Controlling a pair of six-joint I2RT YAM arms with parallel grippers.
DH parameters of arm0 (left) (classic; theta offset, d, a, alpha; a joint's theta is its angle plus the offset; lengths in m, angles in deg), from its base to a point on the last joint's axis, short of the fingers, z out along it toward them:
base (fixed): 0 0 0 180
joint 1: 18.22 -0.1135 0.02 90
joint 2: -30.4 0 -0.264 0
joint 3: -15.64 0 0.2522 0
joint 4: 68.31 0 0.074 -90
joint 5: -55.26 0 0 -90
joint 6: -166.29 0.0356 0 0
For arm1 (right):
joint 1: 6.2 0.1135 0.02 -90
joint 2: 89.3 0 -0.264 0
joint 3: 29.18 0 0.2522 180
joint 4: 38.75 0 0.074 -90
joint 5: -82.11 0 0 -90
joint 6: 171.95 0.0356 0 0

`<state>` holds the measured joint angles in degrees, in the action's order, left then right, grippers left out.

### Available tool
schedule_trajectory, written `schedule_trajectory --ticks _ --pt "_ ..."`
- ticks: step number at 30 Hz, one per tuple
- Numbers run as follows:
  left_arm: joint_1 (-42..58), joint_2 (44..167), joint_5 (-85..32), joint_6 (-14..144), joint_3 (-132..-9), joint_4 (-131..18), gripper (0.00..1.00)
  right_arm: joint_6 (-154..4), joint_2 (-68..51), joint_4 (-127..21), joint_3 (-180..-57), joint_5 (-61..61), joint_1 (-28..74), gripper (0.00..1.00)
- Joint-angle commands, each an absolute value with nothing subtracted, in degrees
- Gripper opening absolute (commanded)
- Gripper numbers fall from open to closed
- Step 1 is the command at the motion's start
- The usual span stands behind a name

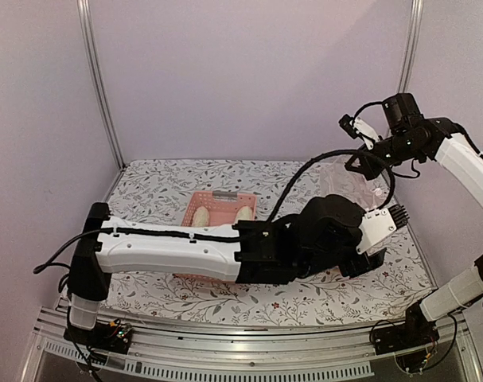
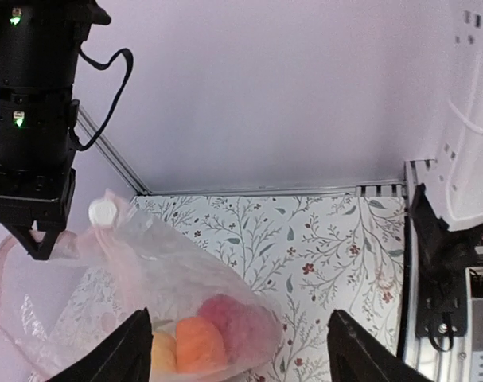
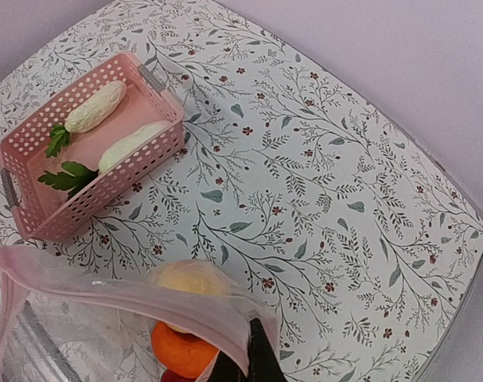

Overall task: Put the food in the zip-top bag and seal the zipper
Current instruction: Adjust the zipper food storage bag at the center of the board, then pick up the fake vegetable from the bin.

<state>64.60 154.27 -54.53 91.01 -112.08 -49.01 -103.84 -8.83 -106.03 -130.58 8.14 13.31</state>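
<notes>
**Bag hanging from the right hand, left hand spread at the food end**

Right hand: closed, pinching the upper edge of the clear, crinkly plastic zip-top bag. The bag hangs from that pinch over the right side of the floral-printed worktop. I cannot tell whether its bottom rests on the worktop.

Bag axis: in the left wrist view the long axis slopes from the pinched edge at upper left down to the loaded end at lower right, so the mouth end is up and the food end down. A small white round knob sits on the upper edge just beside the right hand. In the right wrist view a pink-tinted band, where the zipper runs, goes from the left of the view to the fingertips. I cannot tell whether it is pressed closed.

Contents: a round orange fruit, a red piece and a pale beige piece, bunched together in the low end.

Left hand: open, with its two dark fingers wide apart, one on each side of the food bulge. One finger overlaps the bag's side in that view, but I cannot tell if it touches.

The pink slatted plastic basket sits on the worktop well apart from the bag. It holds two white radishes with green leaves. They lie side by side, long axes along the basket's long side, with both leaf ends toward the same short end. In the top view my left arm reaches across in front of the basket toward the bag.
</notes>
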Motion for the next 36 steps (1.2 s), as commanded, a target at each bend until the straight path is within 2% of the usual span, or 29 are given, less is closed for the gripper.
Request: schedule_trajectory --ticks 1,5,9,14,19,21,25,36 --pt "72.21 142.56 -63.54 92.26 -102.82 -52.78 0.79 -104.08 -10.32 -102.51 -128.31 6.16 11.54 0.0" --pt "73.52 136.16 -68.48 82.5 -92.53 -53.12 0.82 -103.34 -9.91 -101.09 -128.75 4.84 10.18 0.0" --pt "71.88 131.71 -76.1 72.03 -85.73 -45.55 0.83 -102.08 -7.97 -100.0 -132.78 3.39 6.64 0.0" --pt "65.48 127.53 -79.41 53.07 -83.05 -29.54 0.82 -100.99 -6.66 -98.59 -137.58 1.87 5.47 0.0" --pt "56.72 124.91 -78.51 38.94 -80.39 -17.98 0.8 -100.26 -8.34 -96.45 -133.63 9.77 5.44 0.0" --pt "53.34 124.18 -77.19 37.15 -79.06 -16.69 0.78 -100.24 -8.91 -95.89 -130.13 12.99 5.43 0.0" --pt "49.1 123.86 -74.52 36.69 -76.75 -16.37 0.68 -100.44 -9.43 -95.64 -124.45 16.77 5.57 0.0" --pt "44.03 126.49 -71.28 34.81 -74.51 -13.49 0.65 -101.52 -11.87 -98.66 -121.42 21.95 5.58 0.0"
